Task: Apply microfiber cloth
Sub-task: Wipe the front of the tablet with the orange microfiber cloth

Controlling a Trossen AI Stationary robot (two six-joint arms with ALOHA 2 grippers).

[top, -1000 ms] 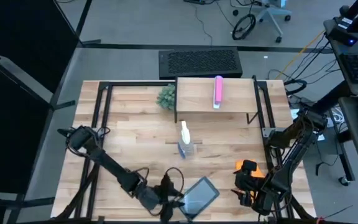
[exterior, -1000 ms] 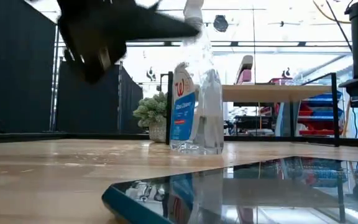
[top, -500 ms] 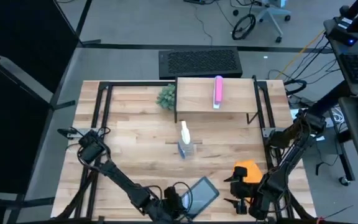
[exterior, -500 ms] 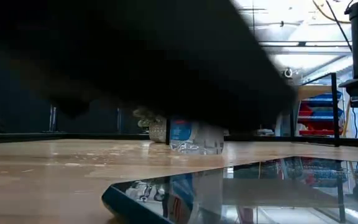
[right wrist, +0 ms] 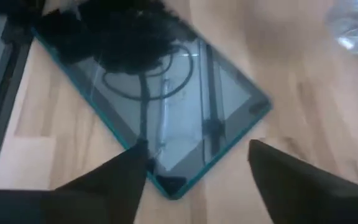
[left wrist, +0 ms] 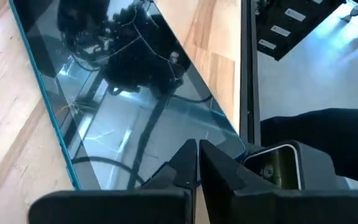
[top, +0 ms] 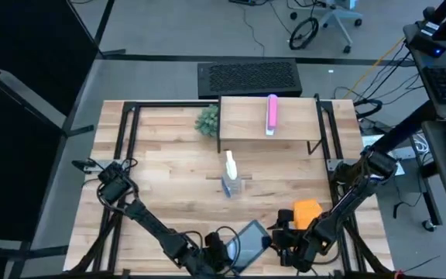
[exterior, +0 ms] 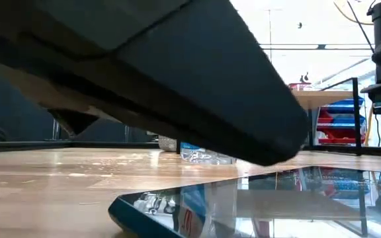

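Observation:
The dark tablet (top: 252,239) with a teal rim lies flat near the table's near edge. The orange microfiber cloth (top: 307,211) lies on the wood just right of it, beside my right arm, with no gripper on it. My left gripper (left wrist: 197,149) is shut, and its tips point at the screen near the tablet's near-left part (top: 231,249). My right gripper (right wrist: 197,168) is open and hovers over the tablet's right corner (top: 269,232), with nothing between its fingers. In the low view a dark arm fills most of the picture above the tablet (exterior: 243,205). My left gripper points its shut fingertips (left wrist: 188,155) slanting down at the tablet's glass (left wrist: 135,112) close to its edge. Whether the tips touch the screen I cannot tell.
A clear spray bottle (top: 231,177) stands mid-table. A small plant (top: 207,120) sits at the far left of a raised wooden shelf (top: 246,124) that carries a pink bar (top: 272,114). Black frame rails (top: 122,147) run along both table sides.
My right gripper has gone toward the table's left edge, away from the cloth and over the tablet's right corner. My left gripper has shifted right onto the tablet's near-left part. An arm has swung in front of the low camera and hides most of the spray bottle.

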